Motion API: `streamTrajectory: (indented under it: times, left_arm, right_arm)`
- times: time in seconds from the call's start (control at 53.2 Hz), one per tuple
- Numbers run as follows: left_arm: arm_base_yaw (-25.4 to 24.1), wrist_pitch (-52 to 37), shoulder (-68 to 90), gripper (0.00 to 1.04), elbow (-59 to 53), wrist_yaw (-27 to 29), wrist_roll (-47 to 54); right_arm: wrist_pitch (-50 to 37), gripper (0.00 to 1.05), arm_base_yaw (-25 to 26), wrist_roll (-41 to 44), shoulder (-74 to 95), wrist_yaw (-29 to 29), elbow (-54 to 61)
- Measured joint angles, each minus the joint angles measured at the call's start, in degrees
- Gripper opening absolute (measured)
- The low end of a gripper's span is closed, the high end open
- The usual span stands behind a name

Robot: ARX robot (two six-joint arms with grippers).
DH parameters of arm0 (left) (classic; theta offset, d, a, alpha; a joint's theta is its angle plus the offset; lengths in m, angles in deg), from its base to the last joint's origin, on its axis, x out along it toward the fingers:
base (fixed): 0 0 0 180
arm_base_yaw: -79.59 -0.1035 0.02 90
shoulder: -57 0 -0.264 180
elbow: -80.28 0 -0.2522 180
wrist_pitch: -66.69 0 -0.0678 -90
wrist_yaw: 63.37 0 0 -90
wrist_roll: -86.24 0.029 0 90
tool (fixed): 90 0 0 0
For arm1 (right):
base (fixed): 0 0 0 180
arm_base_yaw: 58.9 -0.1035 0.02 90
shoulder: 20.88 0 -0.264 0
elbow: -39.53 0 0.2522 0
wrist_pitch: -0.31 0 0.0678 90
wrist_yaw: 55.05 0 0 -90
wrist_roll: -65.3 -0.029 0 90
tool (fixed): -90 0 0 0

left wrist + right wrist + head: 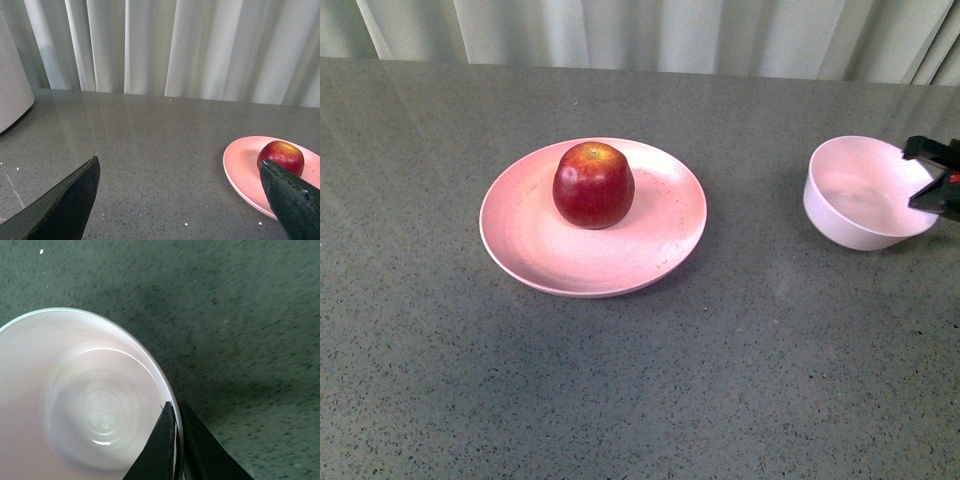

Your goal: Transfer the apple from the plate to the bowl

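The dark red apple point(593, 185) sits on the wide salmon-pink plate point(660, 235) at the table's middle. The small pale pink bowl point(855, 195) stands empty to the right. My right gripper point(932, 180) is shut on the bowl's right rim; in the right wrist view the gripper point(176, 410) pinches the rim of the bowl point(75, 405) with one finger inside and one outside. My left gripper point(180, 170) is open and empty, low over the table to the left of the plate point(240, 170) and apple point(282, 155). It is out of the front view.
The grey speckled table point(640, 380) runs back to pale curtains point(650, 30). A white rounded object point(12, 95) stands at the table's edge in the left wrist view.
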Motion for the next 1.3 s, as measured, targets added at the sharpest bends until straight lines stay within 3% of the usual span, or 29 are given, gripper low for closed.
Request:
streamTrajectory:
  times: [0.394, 0.939, 1.07, 1.296]
  left_arm:
    - [0.0, 0.0, 0.0, 0.96, 0.0, 0.0, 0.0]
    - [0.0, 0.0, 0.0, 0.96, 0.0, 0.0, 0.0]
    - [0.0, 0.0, 0.0, 0.96, 0.0, 0.0, 0.0]
    - [0.0, 0.0, 0.0, 0.96, 0.0, 0.0, 0.0]
  right_arm:
    - [2.8, 0.02, -7.5, -4.3, 4.0, -3.1, -5.3]
    - [5.6, 0.02, -9.2, -5.3, 7.6, -6.4, -9.8]
    - [5.6, 0.29, -9.2, -5.1, 7.7, -6.3, -9.8]
    - [3.3, 0.65, -8.3, -5.1, 6.6, -4.8, -8.2]
